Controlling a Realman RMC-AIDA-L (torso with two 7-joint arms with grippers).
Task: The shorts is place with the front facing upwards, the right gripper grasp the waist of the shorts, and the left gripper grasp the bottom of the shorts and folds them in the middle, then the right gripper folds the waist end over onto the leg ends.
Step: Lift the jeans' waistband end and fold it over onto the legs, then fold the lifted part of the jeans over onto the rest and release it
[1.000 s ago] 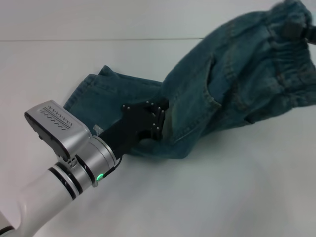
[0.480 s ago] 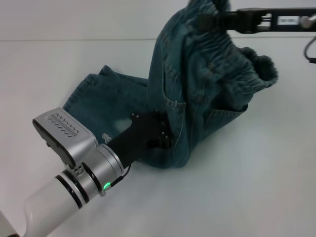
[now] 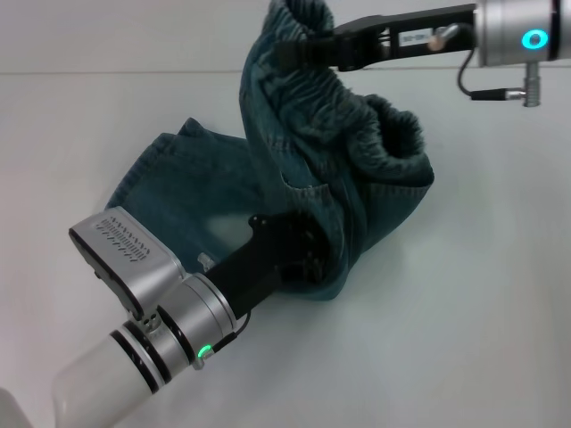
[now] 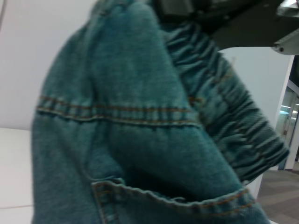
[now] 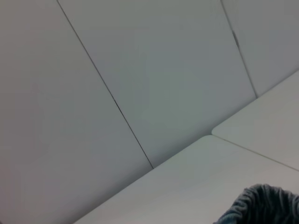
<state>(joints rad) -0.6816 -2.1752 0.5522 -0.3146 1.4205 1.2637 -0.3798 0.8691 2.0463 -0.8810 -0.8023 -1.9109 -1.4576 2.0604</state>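
Observation:
The blue denim shorts [image 3: 294, 169] lie partly on the white table [image 3: 464, 303], leg ends flat at the left [image 3: 169, 187]. My right gripper [image 3: 299, 49] is shut on the elastic waist and holds it lifted above the middle of the shorts. The waistband [image 3: 393, 143] hangs in a loop below it. My left gripper [image 3: 308, 254] presses into the denim near the fold at the front; its fingers are buried in the cloth. The left wrist view is filled with denim and the gathered waistband [image 4: 224, 121]. A bit of waistband [image 5: 261, 205] shows in the right wrist view.
White table surface lies all around the shorts, with its far edge [image 3: 89, 73] at the back. The right arm [image 3: 508, 31] reaches in from the upper right. A wall with panel seams [image 5: 112, 98] shows in the right wrist view.
My right gripper has carried the waist leftward and slightly lower, from the far right to above the middle of the shorts. The left arm has shifted slightly toward the front.

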